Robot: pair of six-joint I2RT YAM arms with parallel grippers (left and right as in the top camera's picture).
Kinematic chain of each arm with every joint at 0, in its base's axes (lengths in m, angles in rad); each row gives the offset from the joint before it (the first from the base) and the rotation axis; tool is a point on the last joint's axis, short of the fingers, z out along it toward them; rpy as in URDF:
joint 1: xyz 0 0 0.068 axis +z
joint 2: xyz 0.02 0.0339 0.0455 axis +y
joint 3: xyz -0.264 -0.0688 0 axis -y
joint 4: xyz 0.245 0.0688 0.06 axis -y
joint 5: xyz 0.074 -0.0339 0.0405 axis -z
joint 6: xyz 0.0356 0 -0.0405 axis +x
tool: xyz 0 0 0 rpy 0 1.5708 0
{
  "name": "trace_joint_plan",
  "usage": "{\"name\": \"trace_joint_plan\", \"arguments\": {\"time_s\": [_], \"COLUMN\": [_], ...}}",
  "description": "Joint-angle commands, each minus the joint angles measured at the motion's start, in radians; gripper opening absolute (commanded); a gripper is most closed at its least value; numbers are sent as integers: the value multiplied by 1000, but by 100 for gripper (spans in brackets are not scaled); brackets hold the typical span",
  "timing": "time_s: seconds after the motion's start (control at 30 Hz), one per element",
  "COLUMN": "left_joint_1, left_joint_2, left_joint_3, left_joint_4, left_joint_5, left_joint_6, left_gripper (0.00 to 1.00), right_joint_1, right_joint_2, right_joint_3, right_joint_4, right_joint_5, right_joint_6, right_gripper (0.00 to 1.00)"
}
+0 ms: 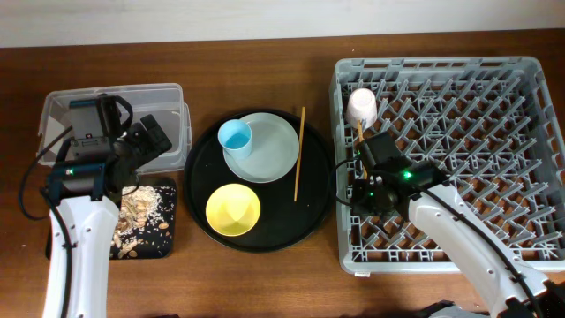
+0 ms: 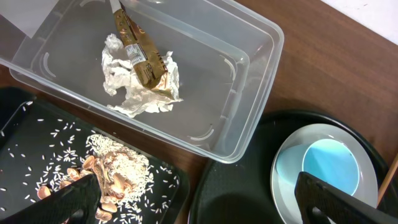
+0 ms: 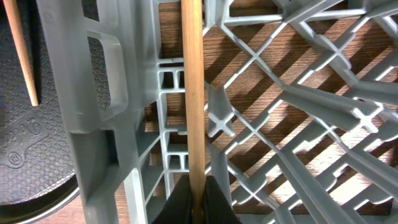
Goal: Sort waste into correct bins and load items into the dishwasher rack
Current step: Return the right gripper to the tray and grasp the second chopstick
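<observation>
Waste sorting looks done. The crumpled white tissue (image 2: 140,93) and the shiny gold-brown wrapper (image 2: 140,59) lie together in the clear plastic rectangular tub (image 2: 249,93). The beige crumbly food scraps (image 2: 118,174) are spread on the shallow flat black rectangular tray (image 1: 168,243) just beside it.

Your left gripper (image 2: 199,199) hangs over the tub's near corner, jaws wide and holding nothing.

Loading is partly done. The pale pink cup (image 1: 362,106) sits in the far-left corner of the large square grey plastic dishwasher rack (image 1: 530,159).

Your right gripper (image 3: 191,199) is pinched narrow on one thin wooden chopstick (image 3: 191,93), which runs along the rack's left wall over the lattice floor. It is not yet let go.

Not yet loaded, all on the big round black tray (image 1: 309,221):
- the second wooden chopstick (image 1: 299,155)
- the light blue cup (image 1: 235,136), standing on the round pale grey-white plate (image 1: 278,146)
- the yellow bowl (image 1: 233,209)

By my reckoning you have four items to move once this chopstick is released.
</observation>
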Motion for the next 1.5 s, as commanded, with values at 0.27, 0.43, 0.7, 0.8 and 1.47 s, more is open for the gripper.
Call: {"name": "trace_joint_plan", "arguments": {"time_s": [0.27,0.43,0.7,0.8,1.47], "left_joint_1": [3,3,3,3,3], "left_joint_2": [-3,-3,-3,-3,-3], "left_joint_3": [15,15,15,15,15], "left_joint_4": [1,1,1,1,1], "left_joint_5": [3,3,3,3,3], "left_joint_6": [5,5,5,5,5], "left_gripper": [99,99,99,99,99], "right_joint_1": [-8,-7,163,225,232], "right_joint_2": [2,0,13,112,573], "right_joint_3": [-8,53,283,283,284], "right_joint_4": [-31,-115,-34,75,366], "right_joint_5": [-114,-124,-133,12,38], "right_joint_6": [-37,-90,-42,11,80], "right_gripper": [15,30,32,32,26]}}
